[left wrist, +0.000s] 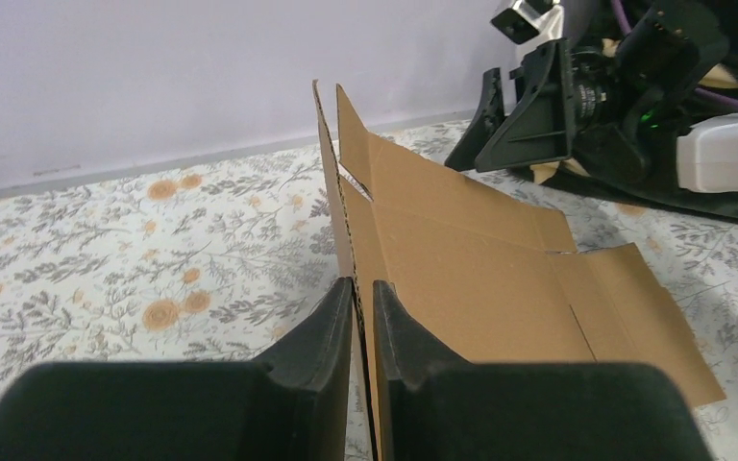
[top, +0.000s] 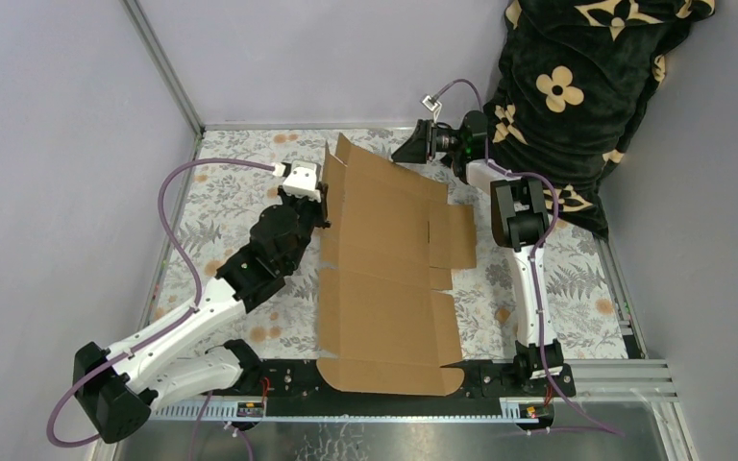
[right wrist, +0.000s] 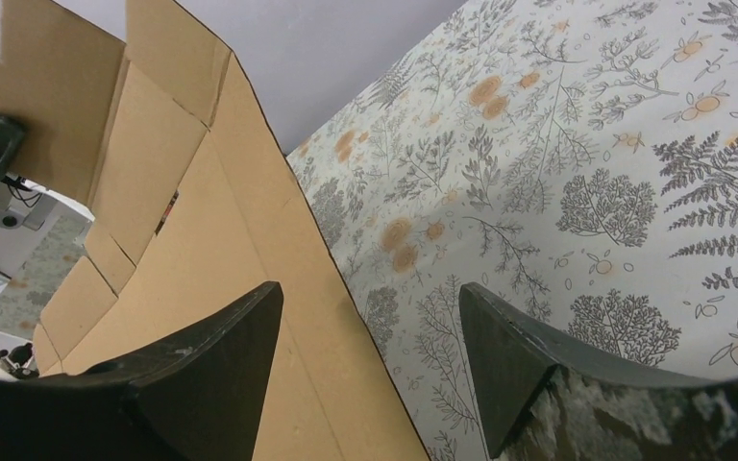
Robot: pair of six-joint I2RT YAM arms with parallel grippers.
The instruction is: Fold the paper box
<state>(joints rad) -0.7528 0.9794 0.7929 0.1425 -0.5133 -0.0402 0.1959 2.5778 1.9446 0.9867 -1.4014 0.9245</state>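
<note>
Table has a white top printed with grey ferns and orange flowers. A brown corrugated cardboard sheet lies down the middle, near end over the black rail. A black blanket with cream flowers slumps onto the far right corner.

Upright flap (left edge of the paper box) bars sideways passage; table rightward open.

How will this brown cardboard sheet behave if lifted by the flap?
Probably hinges at creases: the flap in the left fingers stands upright while the rest of the brown corrugated cardboard sheet slants down from it. A thin sheet, so likely light; may slide.
</note>
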